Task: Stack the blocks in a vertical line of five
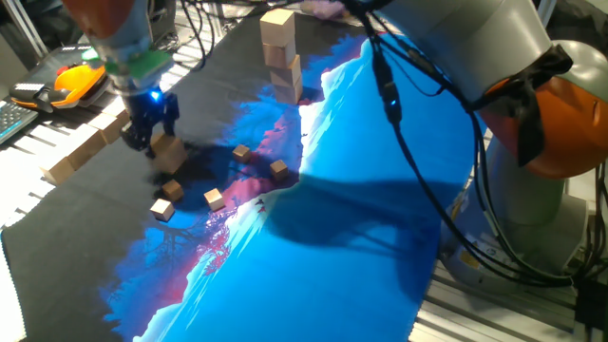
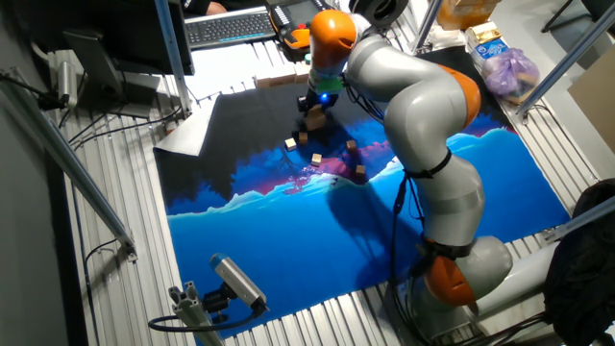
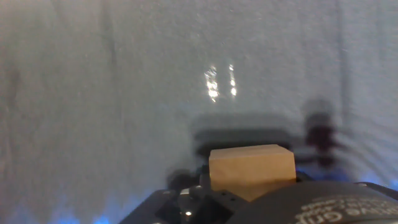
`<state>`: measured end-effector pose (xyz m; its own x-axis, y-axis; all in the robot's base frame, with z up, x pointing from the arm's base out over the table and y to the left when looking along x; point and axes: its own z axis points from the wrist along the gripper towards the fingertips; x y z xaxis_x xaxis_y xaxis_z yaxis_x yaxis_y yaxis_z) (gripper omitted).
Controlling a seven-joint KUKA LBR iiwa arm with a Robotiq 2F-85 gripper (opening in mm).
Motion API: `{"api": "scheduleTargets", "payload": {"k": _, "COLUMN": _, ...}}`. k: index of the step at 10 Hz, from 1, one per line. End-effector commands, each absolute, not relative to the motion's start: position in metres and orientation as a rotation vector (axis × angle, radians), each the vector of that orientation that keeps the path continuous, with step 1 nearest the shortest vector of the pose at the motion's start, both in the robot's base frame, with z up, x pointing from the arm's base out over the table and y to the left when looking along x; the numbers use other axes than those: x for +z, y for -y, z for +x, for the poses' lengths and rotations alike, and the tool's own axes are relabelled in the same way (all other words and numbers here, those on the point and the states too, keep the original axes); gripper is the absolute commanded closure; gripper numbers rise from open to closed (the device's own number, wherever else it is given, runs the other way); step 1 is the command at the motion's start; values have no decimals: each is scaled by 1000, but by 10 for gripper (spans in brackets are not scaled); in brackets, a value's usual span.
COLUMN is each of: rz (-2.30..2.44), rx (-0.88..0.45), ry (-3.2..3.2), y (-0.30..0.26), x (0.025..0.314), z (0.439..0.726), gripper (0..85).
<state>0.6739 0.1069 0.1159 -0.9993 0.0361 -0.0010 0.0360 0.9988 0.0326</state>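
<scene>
hovering low over the dark end of the mat (image 1: 380,218), the hand (image 1: 152,128) sits right at a tan wooden block (image 1: 169,152), its fingers reaching down around the block's top. the hand view shows that block (image 3: 252,169) close against the hand's underside, but i cannot tell whether the fingers are clenched on it or merely straddling it. well apart, toward the far edge of the desk, a stack of blocks (image 1: 281,55) stands upright; it looks about four high, so this loose block seems to be the last one needed. tiny cubes (image 1: 215,198) lie scattered near the hand, and long wooden bars (image 1: 85,152) rest beside it.

the stack already looks slightly staggered, so an off-centre grip or a tilted block could topple it when the fifth is set down. lifting carelessly could also nudge the tiny cubes, or brush the bars.
</scene>
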Motion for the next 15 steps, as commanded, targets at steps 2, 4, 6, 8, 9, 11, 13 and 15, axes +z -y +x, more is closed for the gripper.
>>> {"api": "scheduleTargets", "payload": {"k": 2, "rz": 6, "rx": 51, "ry": -3141, "y": -82, "x": 156, "z": 661, "gripper": 850}}
{"api": "scheduleTargets", "payload": {"k": 4, "rz": -33, "rx": 68, "ry": -3145, "y": -60, "x": 169, "z": 650, "gripper": 850}}
{"api": "scheduleTargets", "payload": {"k": 6, "rz": -49, "rx": 68, "ry": -3144, "y": -49, "x": 177, "z": 638, "gripper": 850}}
{"api": "scheduleTargets", "payload": {"k": 8, "rz": -66, "rx": 61, "ry": -3145, "y": -41, "x": 181, "z": 626, "gripper": 850}}
{"api": "scheduleTargets", "payload": {"k": 9, "rz": -74, "rx": 58, "ry": -3147, "y": -37, "x": 181, "z": 622, "gripper": 850}}
{"api": "scheduleTargets", "payload": {"k": 11, "rz": -42, "rx": 10, "ry": -3158, "y": -37, "x": 181, "z": 622, "gripper": 850}}
{"api": "scheduleTargets", "payload": {"k": 13, "rz": -6, "rx": -7, "ry": -3161, "y": -37, "x": 181, "z": 622, "gripper": 850}}
{"api": "scheduleTargets", "payload": {"k": 15, "rz": 66, "rx": -31, "ry": -3134, "y": -37, "x": 181, "z": 622, "gripper": 850}}
